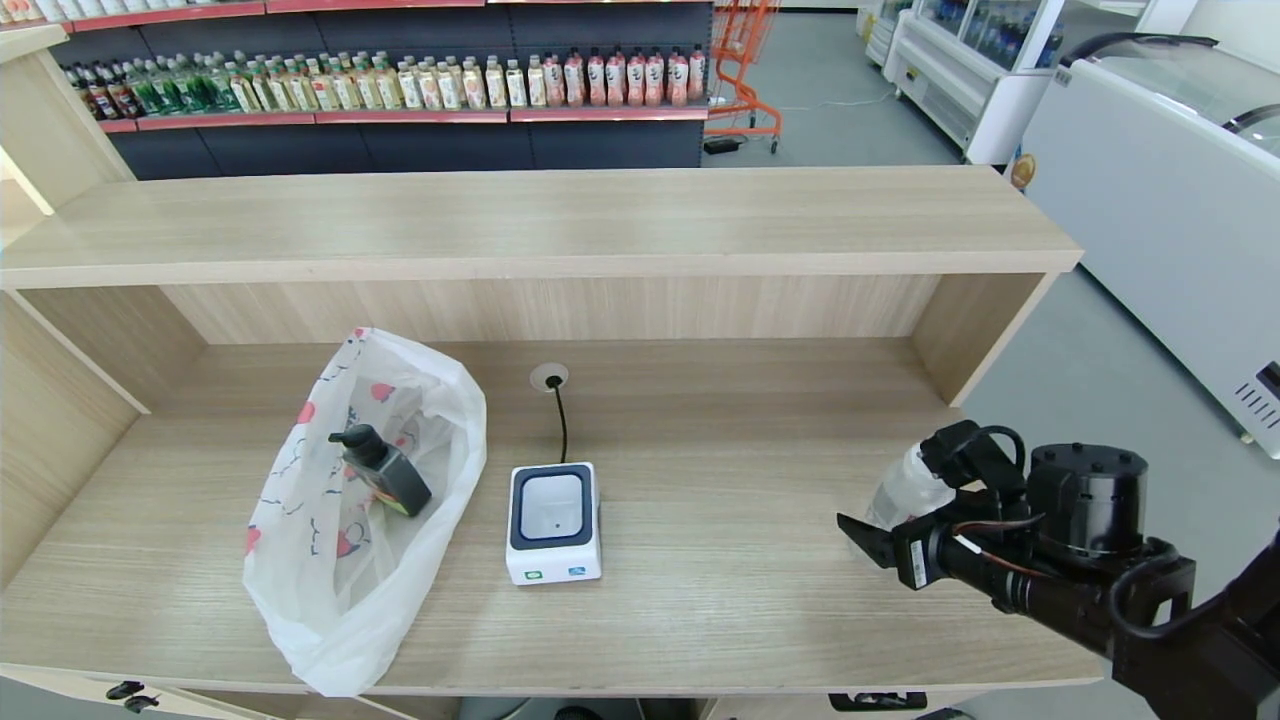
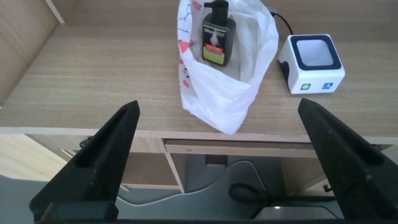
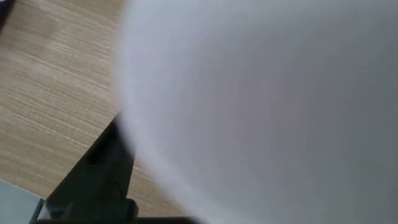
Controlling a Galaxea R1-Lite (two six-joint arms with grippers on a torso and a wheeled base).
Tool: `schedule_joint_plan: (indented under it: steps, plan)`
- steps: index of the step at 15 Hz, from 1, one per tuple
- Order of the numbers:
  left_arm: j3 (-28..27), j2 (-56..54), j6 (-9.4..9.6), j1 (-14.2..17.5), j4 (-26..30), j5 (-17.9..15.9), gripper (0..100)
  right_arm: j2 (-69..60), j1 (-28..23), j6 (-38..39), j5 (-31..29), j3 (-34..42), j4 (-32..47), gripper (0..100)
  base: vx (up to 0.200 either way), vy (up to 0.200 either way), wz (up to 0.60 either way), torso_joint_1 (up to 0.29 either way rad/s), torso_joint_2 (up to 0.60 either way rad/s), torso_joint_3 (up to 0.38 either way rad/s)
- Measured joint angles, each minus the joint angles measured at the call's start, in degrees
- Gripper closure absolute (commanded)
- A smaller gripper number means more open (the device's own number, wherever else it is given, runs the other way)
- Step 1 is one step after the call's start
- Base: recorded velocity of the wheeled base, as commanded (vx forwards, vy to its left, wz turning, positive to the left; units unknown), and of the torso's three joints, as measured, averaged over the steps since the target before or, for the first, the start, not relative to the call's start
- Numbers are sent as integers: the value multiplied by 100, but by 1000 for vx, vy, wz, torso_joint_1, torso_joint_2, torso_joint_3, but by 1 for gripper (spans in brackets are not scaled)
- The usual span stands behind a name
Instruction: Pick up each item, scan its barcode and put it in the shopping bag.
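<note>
A white shopping bag [image 1: 350,560] with red and blue print lies open at the counter's left. Inside it rests a dark pump bottle [image 1: 385,472], which the left wrist view shows as the pump bottle [image 2: 216,38] in the bag [image 2: 217,93]. The white scanner [image 1: 554,520] with a dark-framed window sits mid-counter, the scanner [image 2: 313,61] just beside the bag. At the counter's right end my right gripper [image 1: 910,495] is starting to close around a pale translucent bottle [image 1: 900,492], not yet held and standing on the surface; the bottle [image 3: 267,106] looms close before the wrist camera. My left gripper [image 2: 217,109] stands wide open before the counter's front edge, holding nothing.
The wooden counter [image 1: 720,560] has a raised back ledge and side walls at left and right. A black cable [image 1: 561,420] runs from the scanner to a hole at the back. Bare room lies between scanner and right gripper.
</note>
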Motion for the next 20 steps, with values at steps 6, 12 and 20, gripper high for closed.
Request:
schedule_joint_plan:
  steps: [6,12,20]
  plan:
    - [0,0,0,0,0,0,0,56,-166,-2,158,9,-150,100,0,0,0,0,0,0]
    - [0,0,0,0,-2,0,0,130,-172,-161,266,143,-301,100,0,0,0,0,0,0]
    - [0,0,0,0,0,2,0,194,-306,-27,788,358,-649,100,0,0,0,0,0,0]
